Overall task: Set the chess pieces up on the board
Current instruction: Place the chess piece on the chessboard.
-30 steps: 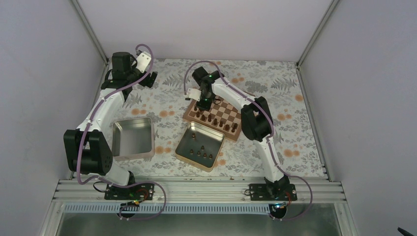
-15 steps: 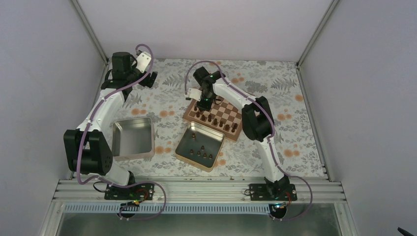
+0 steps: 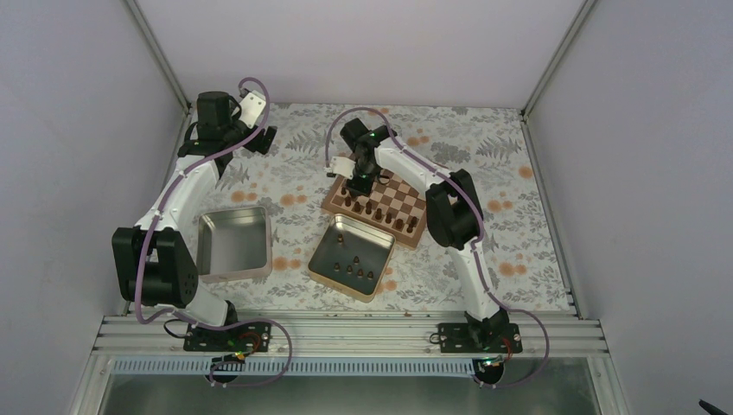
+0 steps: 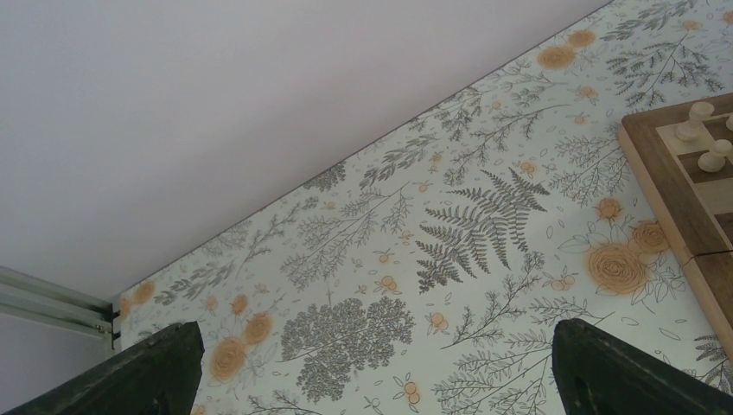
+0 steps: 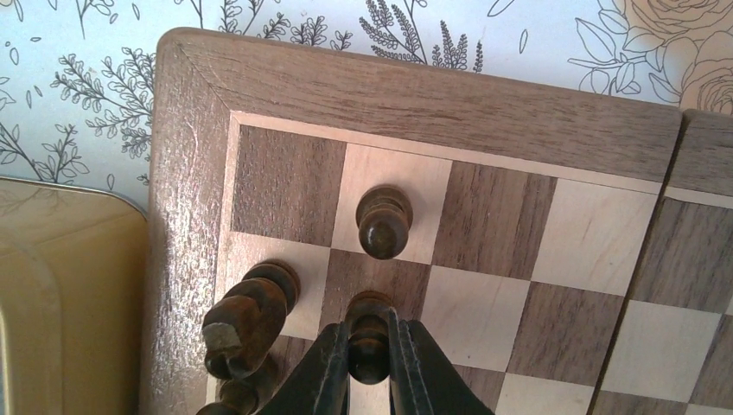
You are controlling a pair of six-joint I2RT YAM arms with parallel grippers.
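Note:
The checkered wooden board (image 3: 389, 201) lies mid-table with dark pieces (image 3: 373, 209) along its near rows. My right gripper (image 3: 360, 183) is over the board's left corner. In the right wrist view it (image 5: 369, 350) is shut on a dark pawn (image 5: 370, 337) that stands on a dark square. Another dark pawn (image 5: 383, 223) stands one square ahead, and a dark knight (image 5: 246, 316) stands to the left. My left gripper (image 3: 256, 138) is open and empty at the far left over the cloth; its fingertips (image 4: 605, 372) frame bare cloth. Pale pieces (image 4: 696, 121) stand at the board's far corner.
A gold tin (image 3: 320, 268) with several loose dark pieces (image 3: 354, 266) sits in front of the board. An empty silver tin (image 3: 207, 259) lies at the left. The tin's edge shows in the right wrist view (image 5: 52, 294). Frame posts stand at the far corners.
The right gripper has shifted very slightly over the board's left corner. The left arm has not moved.

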